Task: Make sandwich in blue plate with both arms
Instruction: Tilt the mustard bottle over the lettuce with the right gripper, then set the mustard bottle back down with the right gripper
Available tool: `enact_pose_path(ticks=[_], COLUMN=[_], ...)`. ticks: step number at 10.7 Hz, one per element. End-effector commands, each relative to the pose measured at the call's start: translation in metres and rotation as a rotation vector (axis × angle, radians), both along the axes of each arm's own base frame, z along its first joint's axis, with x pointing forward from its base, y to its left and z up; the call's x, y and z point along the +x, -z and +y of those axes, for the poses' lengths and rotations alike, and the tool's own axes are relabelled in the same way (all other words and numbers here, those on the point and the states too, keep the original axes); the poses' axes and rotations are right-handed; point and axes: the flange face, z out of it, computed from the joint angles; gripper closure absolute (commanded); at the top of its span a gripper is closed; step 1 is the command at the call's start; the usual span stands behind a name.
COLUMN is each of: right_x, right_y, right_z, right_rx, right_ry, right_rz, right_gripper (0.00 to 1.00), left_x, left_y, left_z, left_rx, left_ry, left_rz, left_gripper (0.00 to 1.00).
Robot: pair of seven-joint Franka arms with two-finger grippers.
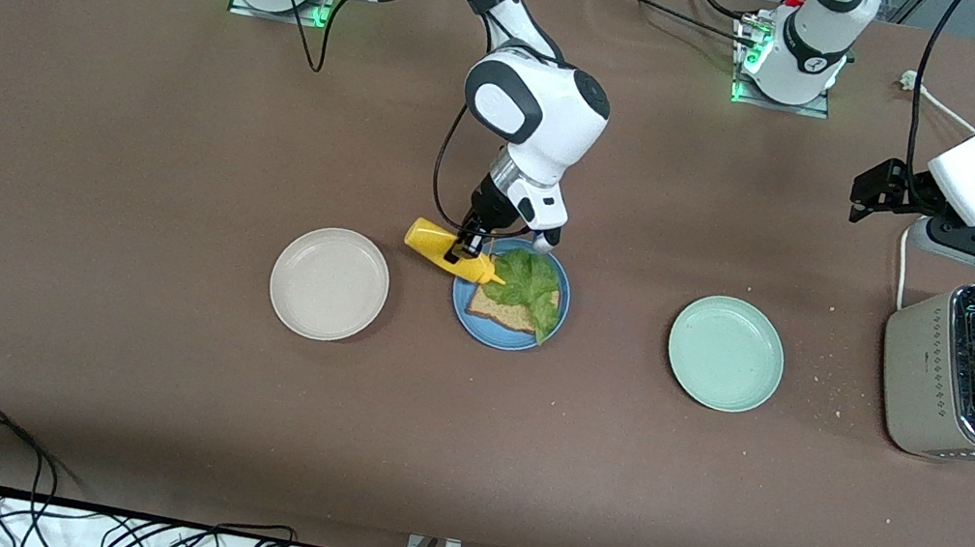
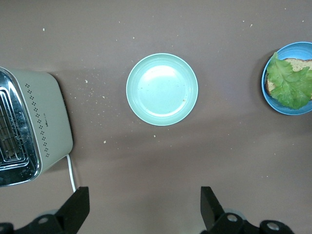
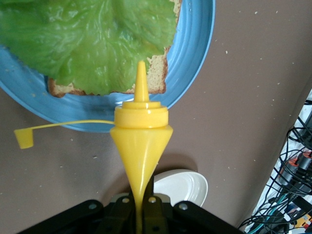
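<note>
Beige plate [image 1: 329,283], blue plate [image 1: 480,323], green plate [image 1: 725,352], toaster [image 1: 931,378], right claw [image 1: 462,248] gripping mustard bottle [image 1: 450,251]

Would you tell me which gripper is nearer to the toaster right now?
Left. The left gripper hangs open above the table just beside the toaster, toward the robots' bases. The right gripper is over the blue plate's rim mid-table, shut on the yellow squeeze bottle.

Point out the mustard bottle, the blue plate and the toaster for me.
mustard bottle [image 1: 438,246], front view, on its yellow body.
blue plate [image 1: 488,332], front view, on its bare rim.
toaster [image 1: 925,382], front view, on its beige side.
</note>
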Motion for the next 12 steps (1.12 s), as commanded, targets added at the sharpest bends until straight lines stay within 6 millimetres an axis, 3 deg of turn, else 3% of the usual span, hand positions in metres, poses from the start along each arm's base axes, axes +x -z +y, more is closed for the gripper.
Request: enact_pose_path(ticks=[1, 3, 4, 5, 7, 8, 10, 12], right_x=[0.017, 0.048, 0.067, 0.077, 0.1, 0.111, 0.134, 0.146], right_y=[-0.047, -0.111, -0.151, -0.178, -0.225, -0.246, -0.268, -0.256], right_z=[-0.013, -0.046, -0.074, -0.099, -0.158, -0.198, -0.296, -0.392], right_rx=[0.035, 0.18, 0.245, 0.291, 0.376, 0.444, 0.627, 0.814], right_ry=[0.021, 0.07, 0.082, 0.101, 0.076, 0.081, 0.069, -0.022], right_rz=[-0.026, 0.071, 0.12, 0.172, 0.278, 0.332, 0.432, 0.513], right_gripper=[1.0, 1.0, 1.0, 1.0, 1.0, 1.0, 1.0, 1.0], left_x=[0.002, 0.008, 0.009, 0.01, 0.015, 0.023, 0.055, 0.073], left_y=[-0.006, -0.005, -0.004, -0.005, 0.006, 0.02, 0.039, 0.06], left_z=[-0.001, 0.004, 0.016, 0.017, 0.019, 0.026, 0.086, 0.14], left_rx=[-0.019, -0.021, -0.022, -0.023, -0.022, -0.013, -0.024, -0.042], left_ry=[0.002, -0.001, -0.024, -0.025, -0.027, -0.037, -0.134, -0.194], left_rz=[0.003, 0.003, 0.005, 0.003, 0.023, 0.038, 0.054, 0.074], left_gripper=[0.0, 0.0, 0.0, 0.0, 0.0, 0.0, 0.0, 0.0])
